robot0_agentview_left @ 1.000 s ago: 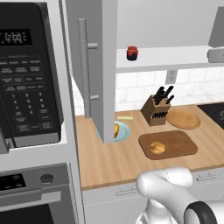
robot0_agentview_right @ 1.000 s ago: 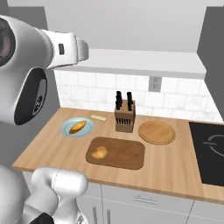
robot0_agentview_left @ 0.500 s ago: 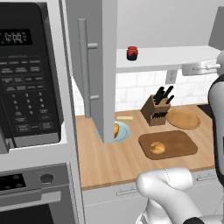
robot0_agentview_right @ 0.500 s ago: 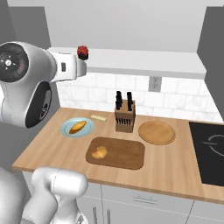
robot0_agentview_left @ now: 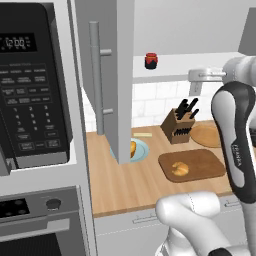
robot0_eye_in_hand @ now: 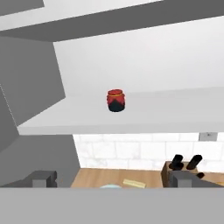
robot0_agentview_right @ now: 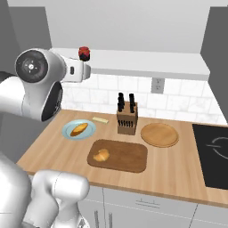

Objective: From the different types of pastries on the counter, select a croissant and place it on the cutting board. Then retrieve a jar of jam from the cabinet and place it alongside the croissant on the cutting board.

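The small dark red jar of jam [robot0_eye_in_hand: 116,100] with a red lid stands upright on the white cabinet shelf [robot0_eye_in_hand: 175,114], well ahead of the tool, whose jaws are spread wide and empty. Best to advance level, centring the jar between the fingertips [robot0_eye_in_hand: 43,179] before clenching.

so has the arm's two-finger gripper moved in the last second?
Yes. In the left base view the hand with the open two-finger gripper has swung in from the right along the white cabinet shelf, toward the small dark red jam jar.
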Motion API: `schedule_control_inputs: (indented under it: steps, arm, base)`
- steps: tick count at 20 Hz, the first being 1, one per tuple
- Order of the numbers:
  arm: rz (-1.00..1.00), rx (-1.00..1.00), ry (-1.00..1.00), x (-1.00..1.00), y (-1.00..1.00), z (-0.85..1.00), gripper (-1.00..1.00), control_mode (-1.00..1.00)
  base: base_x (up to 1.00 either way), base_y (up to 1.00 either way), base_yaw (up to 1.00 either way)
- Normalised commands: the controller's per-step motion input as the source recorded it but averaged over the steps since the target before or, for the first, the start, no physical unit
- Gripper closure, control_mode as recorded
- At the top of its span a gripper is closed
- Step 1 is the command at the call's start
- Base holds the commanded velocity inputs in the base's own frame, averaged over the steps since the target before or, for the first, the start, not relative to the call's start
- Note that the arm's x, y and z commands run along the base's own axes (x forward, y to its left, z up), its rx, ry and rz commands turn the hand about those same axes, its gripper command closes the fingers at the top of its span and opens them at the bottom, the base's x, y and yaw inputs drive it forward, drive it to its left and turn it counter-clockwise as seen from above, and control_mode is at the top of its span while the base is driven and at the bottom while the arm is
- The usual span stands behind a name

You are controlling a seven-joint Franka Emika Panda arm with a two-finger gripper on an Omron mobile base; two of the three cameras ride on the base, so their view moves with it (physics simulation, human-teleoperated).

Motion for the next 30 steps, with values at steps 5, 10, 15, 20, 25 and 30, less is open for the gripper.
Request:
schedule_control_inputs:
  steps: [5, 10, 15, 20, 25, 30]
  arm:
    - [0.00, -0.04, 0.19, 0.49, 0.16, 0.01, -1.00, -1.00]
    - [0.00, -0.03, 0.18, 0.35, 0.08, 0.34, -1.00, -1.00]
    - [0.00, 0.00, -0.01, 0.17, 0.02, 0.11, -1.00, -1.00]
    - [0.07, -0.01, -0.29, 0.00, 0.10, -0.49, -1.00, -1.00]
    - [0.08, 0.10, -0.26, 0.30, 0.11, -0.02, -1.00, -1.00]
    - [0.03, 0.05, 0.02, 0.29, 0.03, 0.26, -1.00, -1.00]
  base:
    - [0.00, 0.00, 0.00]
    - [0.00, 0.00, 0.00]
    - [0.00, 0.00, 0.00]
    - [0.00, 0.00, 0.00]
    - [0.00, 0.00, 0.00]
    - [0.00, 0.00, 0.00]
